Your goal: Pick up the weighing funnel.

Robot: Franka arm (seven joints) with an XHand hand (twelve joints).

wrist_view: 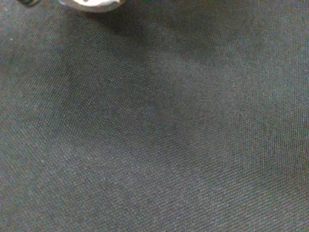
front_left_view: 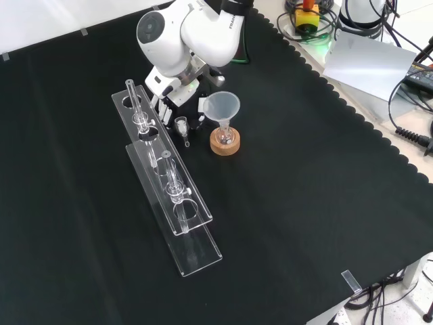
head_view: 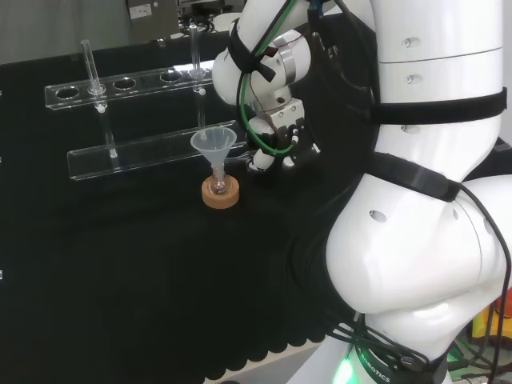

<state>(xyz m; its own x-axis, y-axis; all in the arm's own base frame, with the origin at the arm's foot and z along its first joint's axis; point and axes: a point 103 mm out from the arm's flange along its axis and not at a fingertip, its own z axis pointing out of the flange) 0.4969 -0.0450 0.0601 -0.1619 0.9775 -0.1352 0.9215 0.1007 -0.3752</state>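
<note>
The weighing funnel (front_left_view: 182,126), a small clear scoop with a short stem, lies on the black cloth between the tube rack and the big funnel. The hand (front_left_view: 177,97) hangs low over the cloth right behind it in the front view, with its fingers (front_left_view: 164,105) pointing down and fairly straight. I cannot tell whether they touch the piece. In the head view the hand (head_view: 276,132) sits just right of the big funnel (head_view: 214,146), its fingertips (head_view: 261,161) near the cloth. The wrist view has bare cloth close up and a blurred white part of the hand (wrist_view: 91,4).
The big funnel (front_left_view: 222,106) stands stem down in a small flask on a cork ring (front_left_view: 224,143). A clear two-tier rack (front_left_view: 169,183) with a few glass tubes runs along the left in the front view. The arm's white links (head_view: 432,200) take up the head view's right.
</note>
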